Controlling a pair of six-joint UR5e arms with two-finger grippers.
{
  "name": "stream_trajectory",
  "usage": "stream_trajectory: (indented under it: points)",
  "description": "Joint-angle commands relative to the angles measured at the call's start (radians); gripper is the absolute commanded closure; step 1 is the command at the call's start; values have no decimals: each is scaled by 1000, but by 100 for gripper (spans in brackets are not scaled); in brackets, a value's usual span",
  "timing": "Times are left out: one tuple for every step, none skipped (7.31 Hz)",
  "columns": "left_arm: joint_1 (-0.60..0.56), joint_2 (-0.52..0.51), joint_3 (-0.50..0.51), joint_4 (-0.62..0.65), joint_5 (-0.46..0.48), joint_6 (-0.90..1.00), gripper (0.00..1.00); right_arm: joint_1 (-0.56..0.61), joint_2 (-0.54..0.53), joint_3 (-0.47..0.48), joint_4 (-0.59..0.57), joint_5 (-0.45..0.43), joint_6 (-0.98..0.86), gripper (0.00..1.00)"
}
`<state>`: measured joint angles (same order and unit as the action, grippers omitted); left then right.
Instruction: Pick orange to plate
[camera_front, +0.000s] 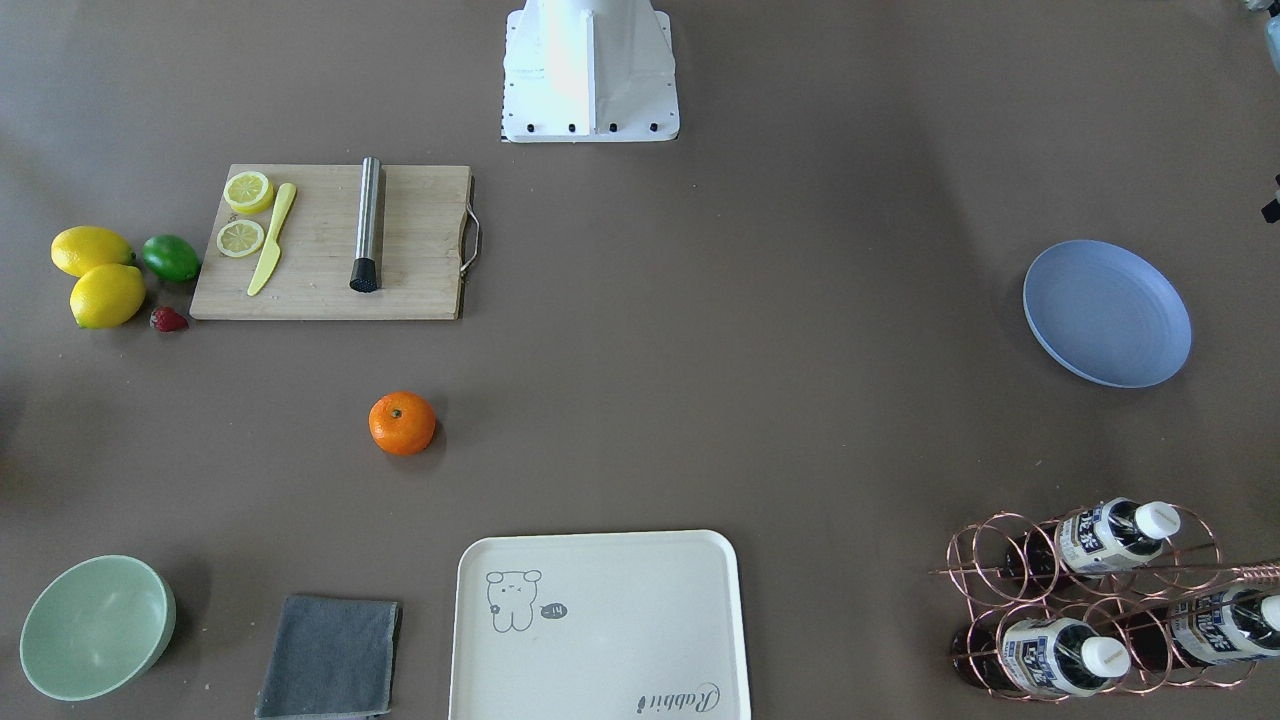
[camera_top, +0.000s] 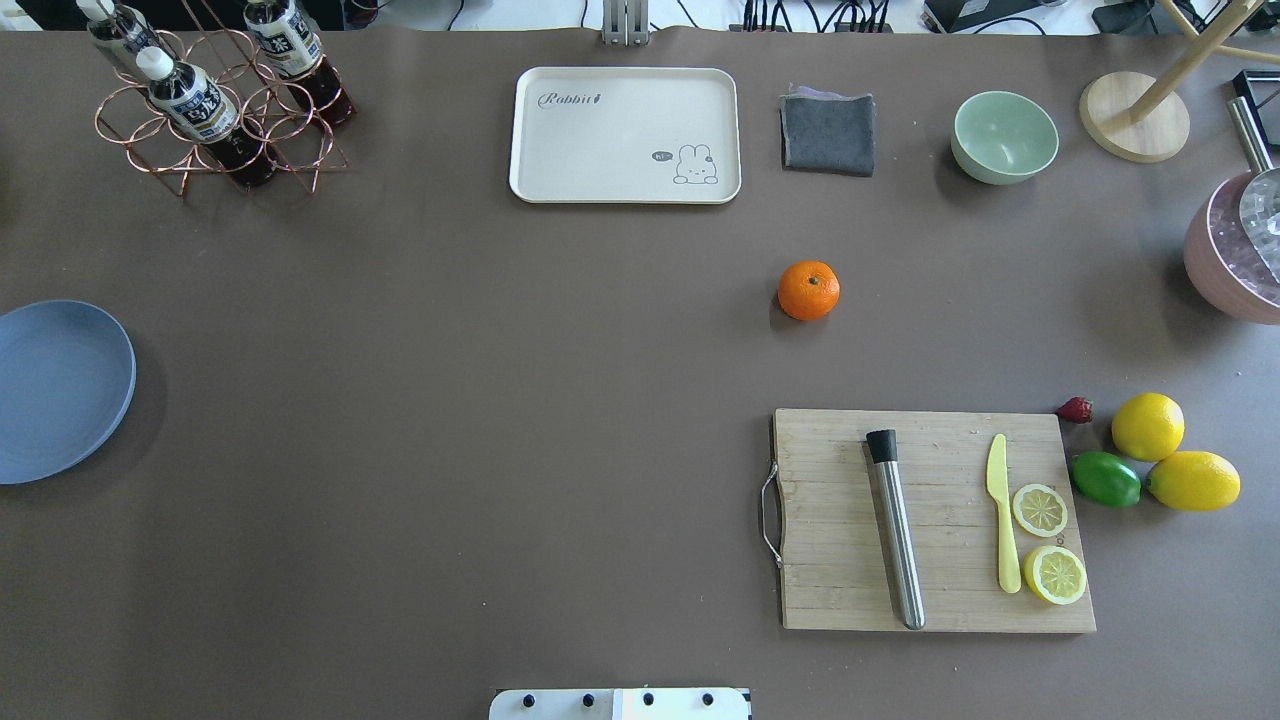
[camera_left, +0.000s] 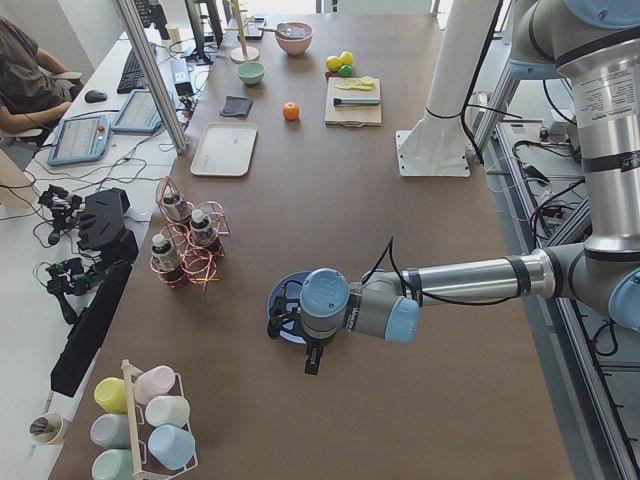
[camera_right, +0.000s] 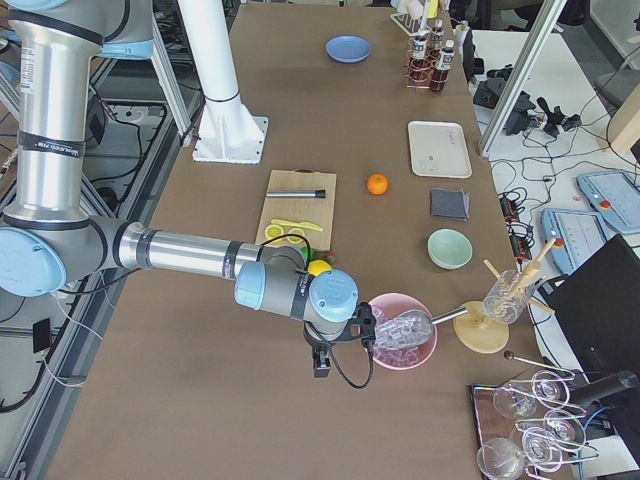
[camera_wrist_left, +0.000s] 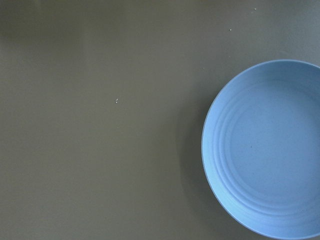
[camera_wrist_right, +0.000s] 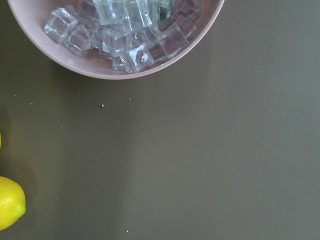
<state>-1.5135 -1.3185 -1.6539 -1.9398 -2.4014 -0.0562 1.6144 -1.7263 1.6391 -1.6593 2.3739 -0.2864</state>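
Toward the right half of the table, seen from overhead, the orange (camera_top: 809, 290) sits by itself on the brown tabletop (camera_top: 450, 400), stem dot up. It touches nothing. The wooden cutting board (camera_top: 935, 520) lies on its robot side, and the cream tray (camera_top: 625, 135), the grey cloth (camera_top: 828, 133) and the pale green bowl (camera_top: 1004, 137) line the far edge beyond it, all apart from it.

A broad stretch of bare tabletop separates the orange from the blue plate (camera_top: 60, 390). The plate lies flat well away on the robot's left, and the overhead view's left edge cuts its rim. A copper wire rack of bottles (camera_top: 215, 120) stands at the far left corner, apart from the plate.

On the board lie a steel muddler (camera_top: 895, 525), a yellow knife (camera_top: 1002, 525) and two lemon slices (camera_top: 1040, 510). Off the board's right edge cluster two lemons (camera_top: 1148, 426), a lime (camera_top: 1106, 479) and a strawberry (camera_top: 1075, 409). A pink bowl of ice cubes (camera_top: 1230, 270) sits at the right end.

The left gripper (camera_left: 281, 318) hangs above the plate. Its wrist camera looks down on the plate's rim and bare table. The right gripper (camera_right: 366, 335) hangs beside the ice bowl, near the lemons. Only the side views show more than a bit of either one, so I cannot tell whether their fingers are parted or closed.
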Motion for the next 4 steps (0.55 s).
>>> stream_trajectory:
  points:
    - [4, -2, -1, -1, -1, -1, 2, -2, 7, -1, 1, -1, 3, 0]
    - [4, -1, -7, -4, -11, 2, 2, -4, 7, -1, 1, -1, 4, 0]
    - [4, -1, -13, -8, -12, 3, 2, -4, 8, 1, 1, 2, 4, 0]
    - [4, -1, -14, -8, -12, 3, 2, -4, 8, 1, 1, -1, 4, 0]
